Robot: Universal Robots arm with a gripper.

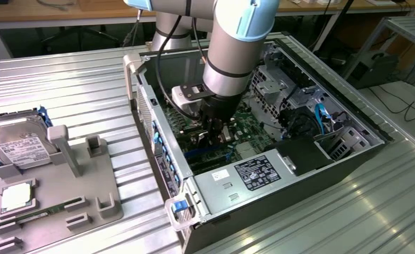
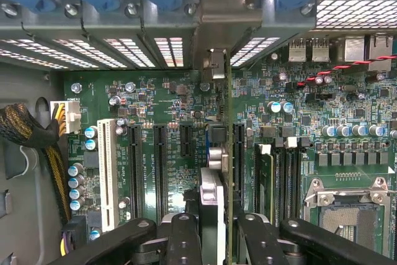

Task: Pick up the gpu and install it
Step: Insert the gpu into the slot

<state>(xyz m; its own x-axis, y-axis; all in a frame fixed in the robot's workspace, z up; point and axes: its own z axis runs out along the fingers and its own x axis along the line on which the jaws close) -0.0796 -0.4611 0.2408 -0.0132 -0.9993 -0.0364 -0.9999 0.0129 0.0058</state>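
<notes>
inside one open computer case (image 1: pixel 334 174), over its motherboard (image 2: pixel 155 103), one pincer (image 2: pixel 216 228) grips one gpu (image 2: pixel 227 153) edge-on.

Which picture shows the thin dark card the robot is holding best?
The wrist view: the thin dark card with pale metal bracket stands edge-on between the gripper fingers, above the green motherboard. In the exterior view, the arm mostly hides it.

Exterior view high and off to one side, angled down on the open computer case (image 1: pixel 264 174) at mid-frame and the arm (image 1: pixel 228 47) entering from the top, wrist view close above the motherboard (image 2: pixel 167 103) facing straight down, both sharing the case interior
</notes>
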